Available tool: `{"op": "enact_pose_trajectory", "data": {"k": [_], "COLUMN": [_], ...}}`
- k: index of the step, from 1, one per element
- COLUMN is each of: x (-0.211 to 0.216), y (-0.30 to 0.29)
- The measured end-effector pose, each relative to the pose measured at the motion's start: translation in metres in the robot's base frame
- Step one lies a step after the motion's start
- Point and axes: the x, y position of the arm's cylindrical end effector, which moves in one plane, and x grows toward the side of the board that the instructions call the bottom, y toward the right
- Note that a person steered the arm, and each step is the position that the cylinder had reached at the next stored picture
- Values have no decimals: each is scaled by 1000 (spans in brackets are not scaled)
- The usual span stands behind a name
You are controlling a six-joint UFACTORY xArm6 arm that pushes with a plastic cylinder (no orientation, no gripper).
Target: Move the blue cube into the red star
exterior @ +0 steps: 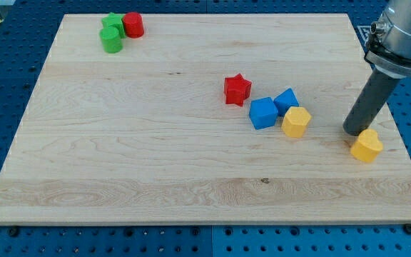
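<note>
The board's (pixel 120 185) bare front edge lies nearest, at the view's bottom. On the view's right, a yellow block (pixel 367 145) (its shape hard to read, perhaps a heart) sits near the board's right edge. My tip (pixel 351 131) stands just beside it, at its upper left, close enough that I cannot tell whether they touch. The rod rises to the view's top right, where the arm is cut off by the frame. There are no jaws on this rod, so nothing is grasped.

The blue cube (pixel 263 113) lies right of the board's centre, well apart from my tip. The red star (pixel 237 89) is just beside it, up and to the left, with a slight gap. A second blue block (pixel 287 101) touches the cube's upper right, and a yellow hexagon (pixel 295 122) presses against both.

Far off at the top left, a green block (pixel 110 39), a green star (pixel 112 23) partly hidden behind it, and a red cylinder (pixel 133 25) cluster together.
</note>
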Motion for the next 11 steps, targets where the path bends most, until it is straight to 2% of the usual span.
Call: {"op": "enact_pose_trajectory", "data": {"k": [1, 3, 4, 6, 7, 9, 10, 11], "x": [2, 40, 27, 25, 14, -36, -54, -52], "y": [16, -14, -19, -110, -119, -135, -134, -109]}}
